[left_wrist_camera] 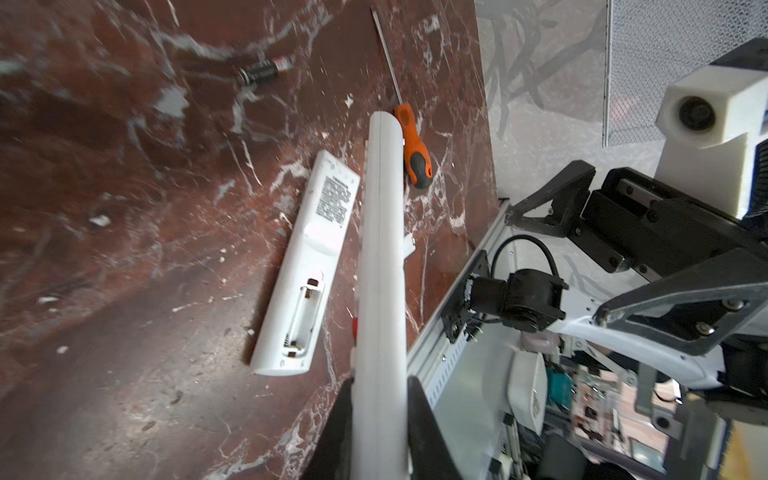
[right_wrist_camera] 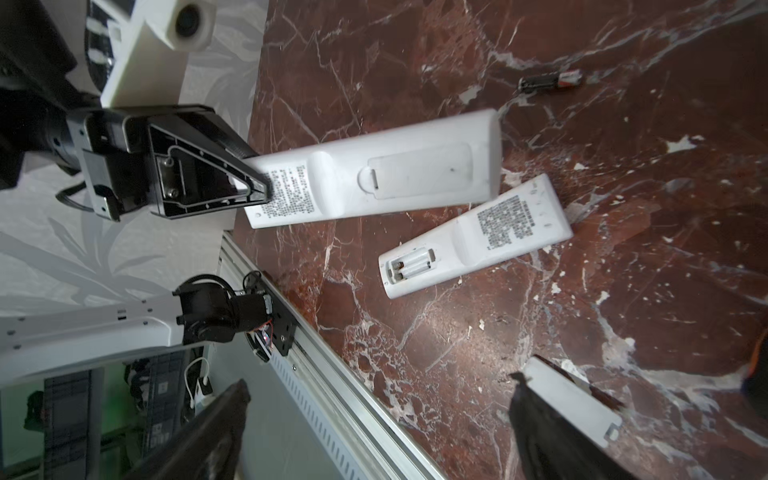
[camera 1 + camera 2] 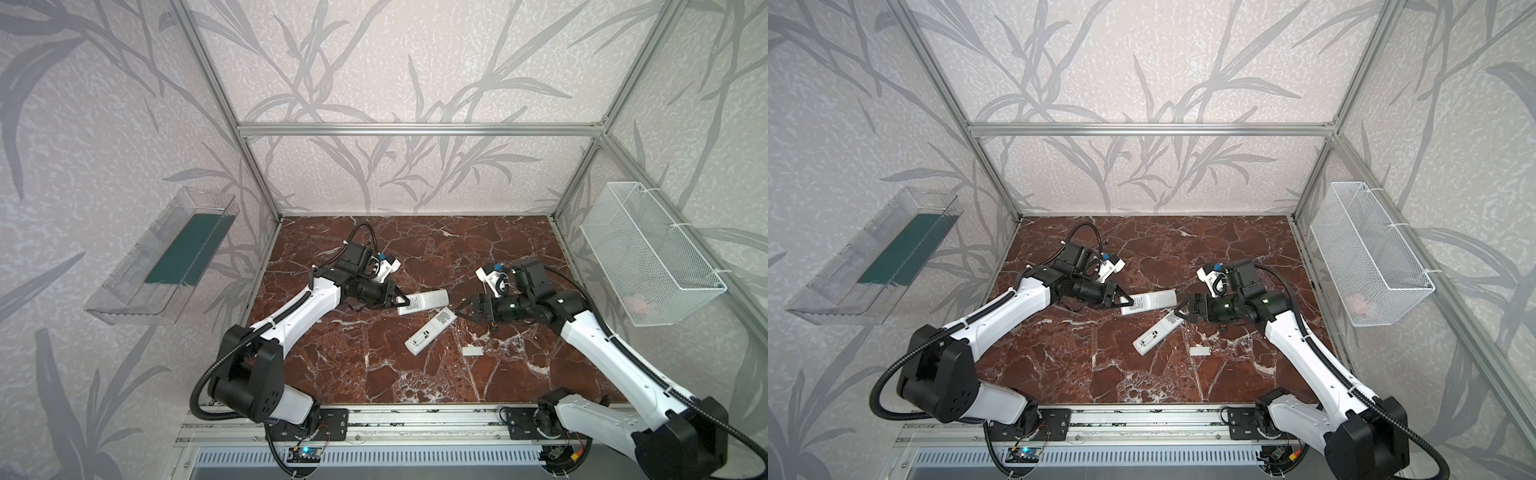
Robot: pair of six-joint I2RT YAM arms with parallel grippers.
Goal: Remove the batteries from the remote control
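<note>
Left gripper is clamped on the label end of the held remote, which looks raised a little off the table near its middle. Here's the relation that counts. That remote's long axis runs straight out from the left gripper toward the right gripper. So the free end, the one carrying the battery door, sits just beside the right fingertips.

The right arm is clearly the nearer one to that door. Its jaws stand wide with nothing between them, plain to see from the left wrist. The door is shut, latch tab toward the remote's middle, so whatever cells are inside are hidden and I can't tell how many. My read is that the right gripper's job is to slide or pry that door off while the left holds firm.

Flat on the marble, on the front-edge side of the held one and angled toward the front edge, lies the open remote. Its bay is bare, just white walls and spring contacts, no cells. A loose cover lies near it, toward the front right.

One battery is out, on the table on the back-edge side of the held remote, well apart from both grippers. It's a slim dark cylinder with a reddish band and a pale tip, lying on its side. The screwdriver lies just past the held remote's free end, and nobody is holding it.
</note>
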